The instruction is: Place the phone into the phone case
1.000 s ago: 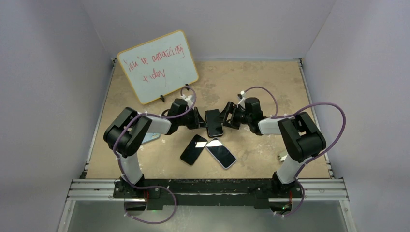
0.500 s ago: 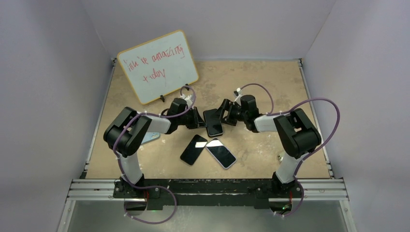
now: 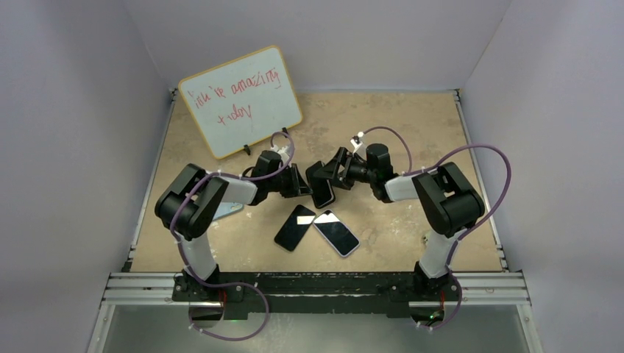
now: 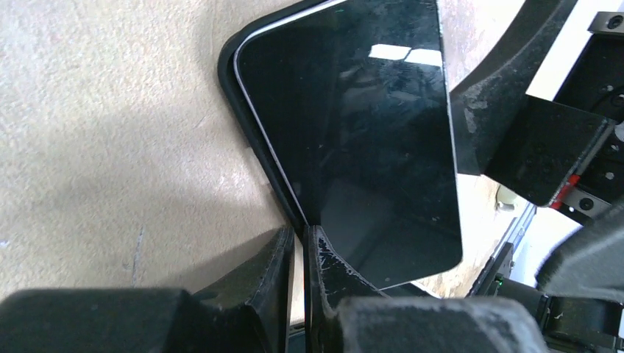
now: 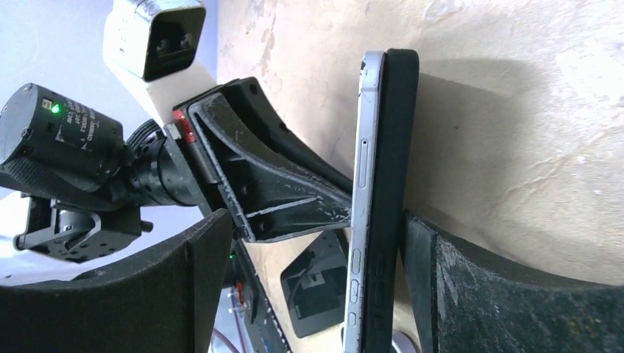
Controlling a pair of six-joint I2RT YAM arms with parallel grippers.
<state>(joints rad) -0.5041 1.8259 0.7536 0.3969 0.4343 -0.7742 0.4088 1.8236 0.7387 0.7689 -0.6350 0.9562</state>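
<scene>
A whiteboard (image 3: 241, 101) with red writing stands at the far left of the bench (image 3: 412, 125). Nearer, a pale blue item (image 3: 231, 209) lies partly hidden under the left arm; what it is cannot be told.

The left pincer (image 3: 300, 182) reaches toward the middle of the bench. In its wrist view the fingers (image 4: 274, 268) stand almost together, with only a thin slit between them. They are pinched on the near edge of the black case (image 4: 244, 110).

The phone (image 4: 353, 132) lies in the case, screen dark, with its silver side showing just inside the case's rim. From above, the pair sits between the two pincers, tilted up off the bench rather than lying flat. The right wrist view shows the silver edge standing beside the case's edge, with their top ends about level. Whether the phone is fully seated cannot be told.

In front of them, two other phones (image 3: 294, 226) lie face up on the bench, side by side with their far corners nearly touching.

The right pincer (image 3: 332, 174) comes in from the right with its fingers wide apart and the cased phone between them. One finger touches the back of the case. The other stands well off the screen side, where the left pincer's tip meets the phone.

A small pale object (image 3: 429, 237) lies near the right arm's base.
</scene>
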